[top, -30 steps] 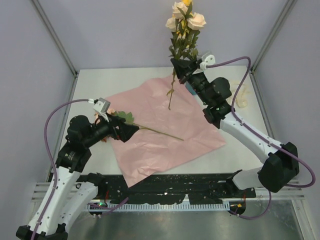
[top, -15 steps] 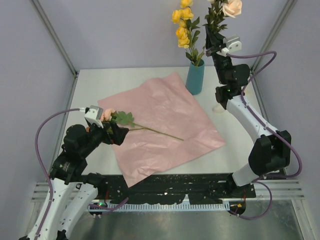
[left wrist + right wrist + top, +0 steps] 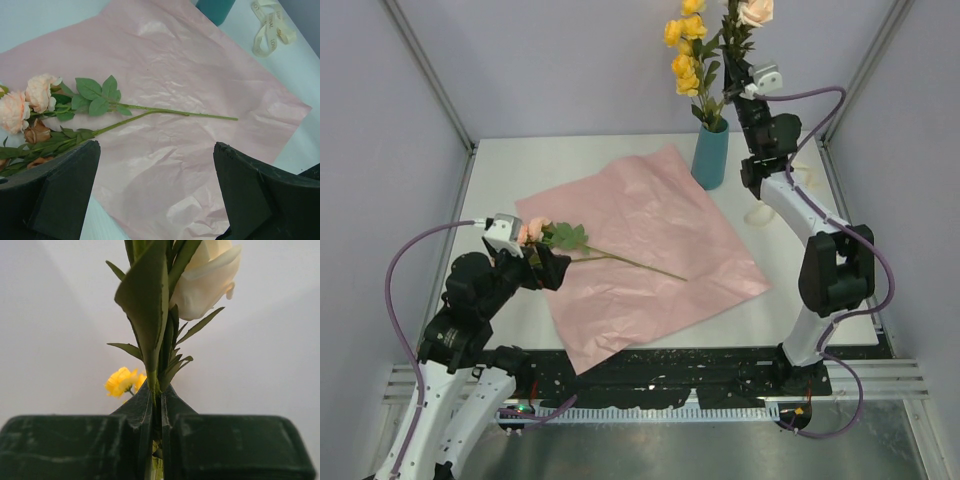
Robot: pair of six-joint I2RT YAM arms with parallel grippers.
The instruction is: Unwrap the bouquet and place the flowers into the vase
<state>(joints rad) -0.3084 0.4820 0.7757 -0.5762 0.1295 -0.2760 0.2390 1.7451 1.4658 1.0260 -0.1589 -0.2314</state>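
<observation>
the right gripper (image 3: 156, 395) is shut tight on the upright stem of the cream flower (image 3: 205, 280), high at the far side. the vase (image 3: 710, 158) stands just left of it and lower. the stem's hidden end is probably already in the mouth. the left gripper (image 3: 156, 150), wide open and empty, hovers over the flowers (image 3: 95, 100) lying on the pink paper (image 3: 650, 240).

The end effector (image 3: 156, 395) pinches a leafy green stem (image 3: 166, 347) upright between its tips. A cream bloom (image 3: 205, 277) sits above right, and a yellow flower (image 3: 122, 381), apparently farther back, sits lower left.
</observation>
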